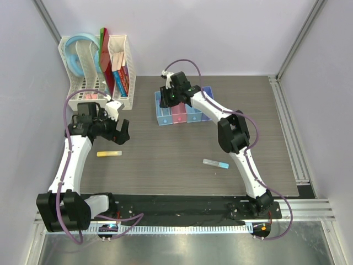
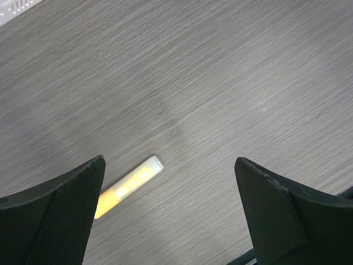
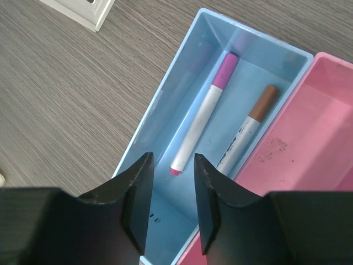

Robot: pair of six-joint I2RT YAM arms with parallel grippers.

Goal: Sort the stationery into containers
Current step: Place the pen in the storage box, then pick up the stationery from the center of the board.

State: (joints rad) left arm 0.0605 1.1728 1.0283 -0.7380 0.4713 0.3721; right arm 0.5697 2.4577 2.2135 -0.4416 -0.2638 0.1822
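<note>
An orange-yellow marker lies on the table just in front of my left gripper, which is open and empty. In the left wrist view the marker lies low beside the left finger. A grey stick with a light-blue tip lies mid-table. My right gripper hovers over the leftmost light-blue bin of the bin row, open and empty. In the right wrist view that bin holds a purple-capped pen and a brown-capped pen, below my gripper.
The pink bin, second light-blue bin and violet-blue bin follow to the right; the pink bin looks empty. A white mesh rack with books stands at the back left, near my left arm.
</note>
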